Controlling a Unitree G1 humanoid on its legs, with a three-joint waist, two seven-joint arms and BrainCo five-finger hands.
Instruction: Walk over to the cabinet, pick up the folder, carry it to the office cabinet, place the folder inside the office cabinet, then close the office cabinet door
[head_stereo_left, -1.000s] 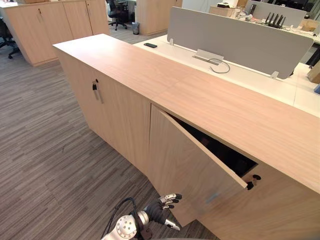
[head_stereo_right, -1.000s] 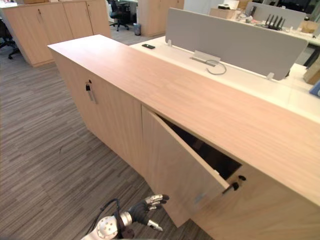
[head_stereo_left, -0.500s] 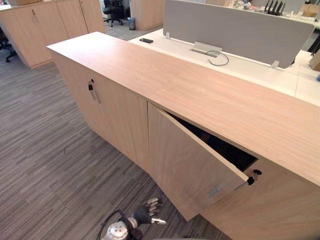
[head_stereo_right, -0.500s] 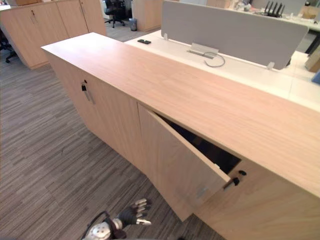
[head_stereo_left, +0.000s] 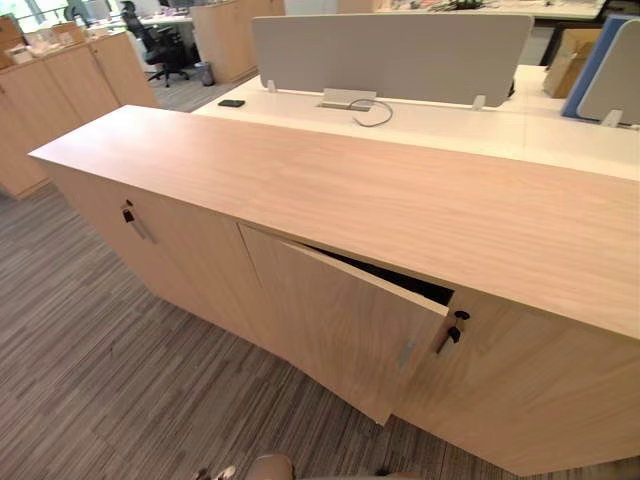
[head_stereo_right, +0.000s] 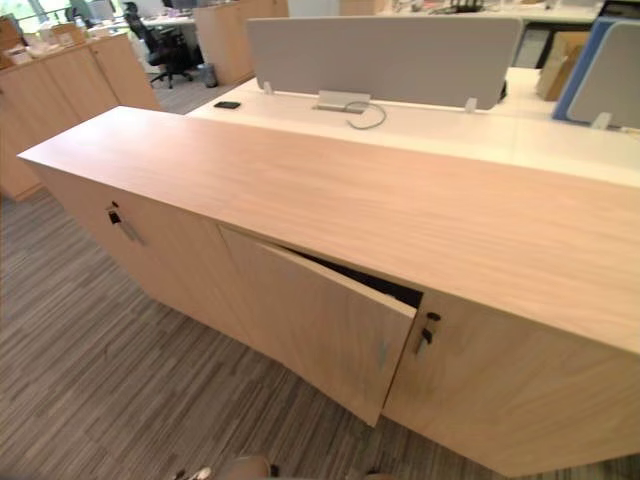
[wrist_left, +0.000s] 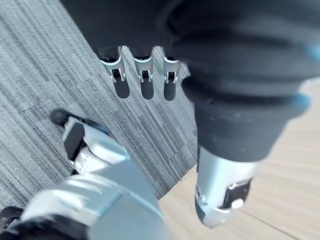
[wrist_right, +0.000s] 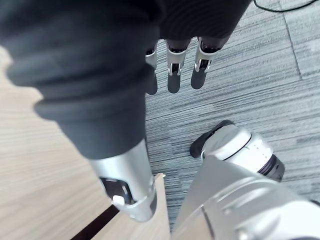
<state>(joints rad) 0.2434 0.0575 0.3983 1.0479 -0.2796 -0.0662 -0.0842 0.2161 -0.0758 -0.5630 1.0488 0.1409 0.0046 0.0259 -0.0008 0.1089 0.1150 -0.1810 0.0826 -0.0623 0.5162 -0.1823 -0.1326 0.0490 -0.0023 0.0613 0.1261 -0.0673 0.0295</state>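
The long light-wood office cabinet (head_stereo_left: 300, 180) stands in front of me. One of its doors (head_stereo_left: 335, 320) hangs ajar, with a narrow dark gap (head_stereo_left: 385, 272) along its top edge. A dark handle (head_stereo_left: 447, 335) sits on the neighbouring door by the free edge of the ajar door. My left hand (wrist_left: 142, 75) hangs low over the grey carpet beside wood panelling (wrist_left: 280, 200), fingers straight and holding nothing. My right hand (wrist_right: 172, 70) likewise hangs over the carpet with straight, empty fingers, next to a wooden edge (wrist_right: 159, 200).
Behind the cabinet runs a white desk (head_stereo_left: 430, 125) with a grey divider screen (head_stereo_left: 390, 55) and a black phone (head_stereo_left: 231, 103). A shut cabinet door with a handle (head_stereo_left: 128, 214) is at the left. More cabinets (head_stereo_left: 60, 90) and an office chair (head_stereo_left: 155, 45) stand far back left.
The camera has swung, so the cabinet now lies more square across the view. My left hand has dropped from beside the door's lower corner to the bottom edge. The door's gap looks narrower.
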